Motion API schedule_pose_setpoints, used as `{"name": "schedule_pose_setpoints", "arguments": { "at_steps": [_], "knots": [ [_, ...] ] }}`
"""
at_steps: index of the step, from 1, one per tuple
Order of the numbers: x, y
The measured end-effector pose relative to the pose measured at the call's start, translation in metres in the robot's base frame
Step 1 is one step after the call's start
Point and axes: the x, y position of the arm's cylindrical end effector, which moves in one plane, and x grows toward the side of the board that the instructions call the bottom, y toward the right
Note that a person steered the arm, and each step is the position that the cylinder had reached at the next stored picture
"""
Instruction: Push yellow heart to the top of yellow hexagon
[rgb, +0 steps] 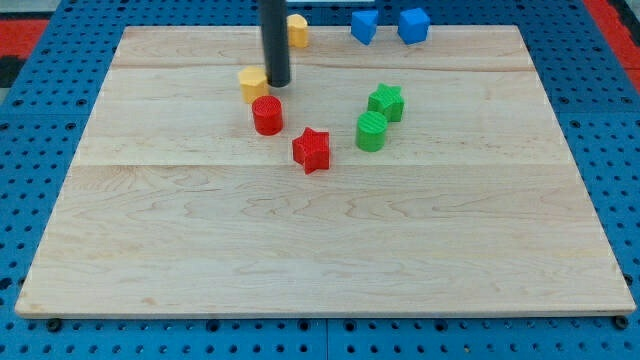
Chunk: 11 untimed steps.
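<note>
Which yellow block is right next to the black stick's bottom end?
The yellow block just left of my tip, above the red cylinder. The other yellow block sits farther up, at the board's top edge, partly behind the rod.

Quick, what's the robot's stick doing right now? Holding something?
My tip: no gripper, holding nothing; it sits right beside the yellow block, on its right.
</note>
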Motion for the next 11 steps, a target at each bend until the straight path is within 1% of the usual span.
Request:
{"name": "schedule_pose_setpoints", "arguments": {
  "at_steps": [1,2,3,5,6,7,8,9,10,11],
  "knots": [
    [-0.044,-0.005],
    [-0.069,-0.037],
    [-0.106,-0.050],
    [-0.106,-0.043],
    [-0.105,-0.026],
    [-0.105,0.008],
    [-0.086,0.055],
    [-0.047,0.083],
    [-0.037,0.080],
    [-0.041,0.108]
  ]
}}
